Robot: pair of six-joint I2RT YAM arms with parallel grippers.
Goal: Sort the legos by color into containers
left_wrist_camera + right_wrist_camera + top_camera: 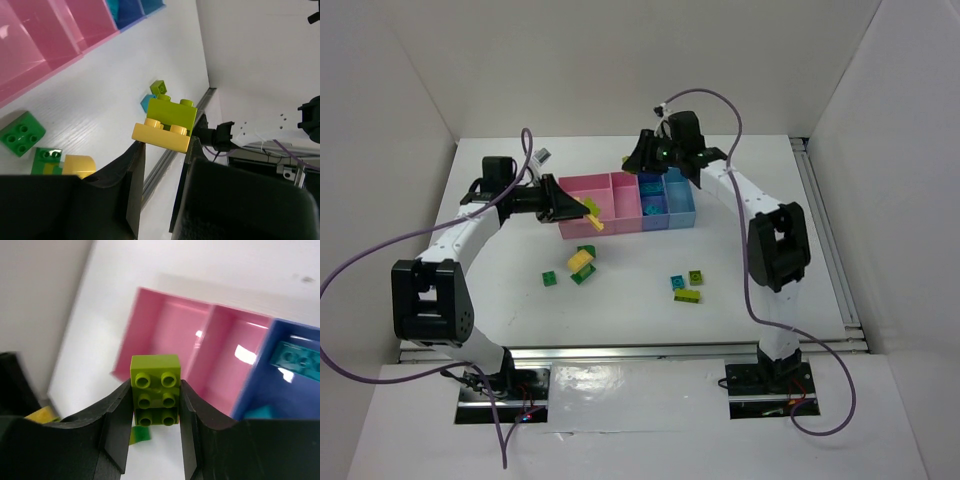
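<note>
white table (640,300): my left gripper (166,145) beside the bins (620,205) clamps a yellow-lime stack (170,122); right gripper (155,390) above them clamps a lime brick (155,367).

- A white desk (630,315) with a matte, faintly grained top.
- A plain white back wall (620,60) rises at the desk's far edge.
- A white left panel (375,150) and right panel (900,150) close in its sides.
- A silver near rail (640,350) runs along the desk's front edge, and a side rail (828,240) along its right edge.
- A glossy white board (640,395) lies just in front of the near rail.
</note>
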